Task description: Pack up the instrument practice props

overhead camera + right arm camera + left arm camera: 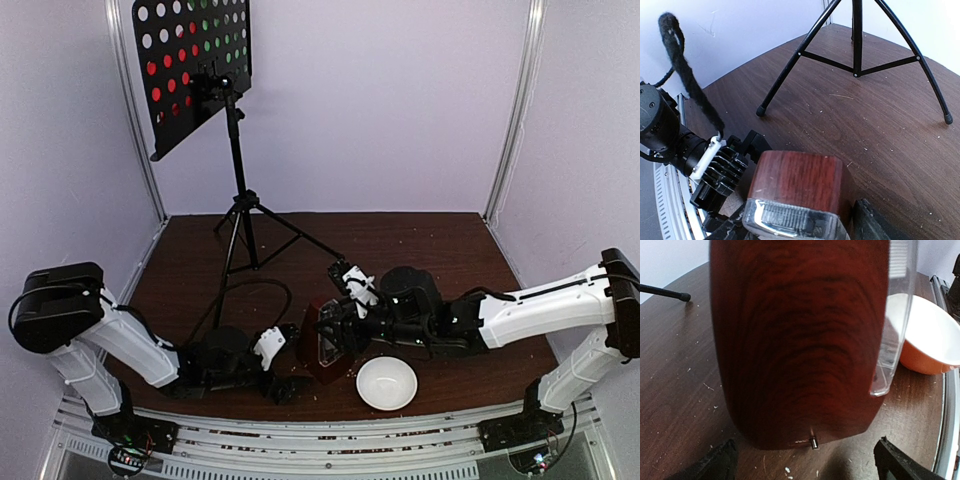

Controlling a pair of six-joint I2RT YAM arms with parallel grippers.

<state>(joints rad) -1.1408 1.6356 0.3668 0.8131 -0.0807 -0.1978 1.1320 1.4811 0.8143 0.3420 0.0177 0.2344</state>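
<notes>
Tapering red-brown wood-grain metronome point(800, 340), ribbed clear cover point(897, 315), round white bowl point(386, 383).

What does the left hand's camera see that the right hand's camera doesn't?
Only the left wrist view shows the bowl, white inside and orange outside. Only the right wrist view shows the left arm and a fuzzy black cable. Both show the red-brown metronome up close, the brown table, and at least one leg of the music stand.
</notes>
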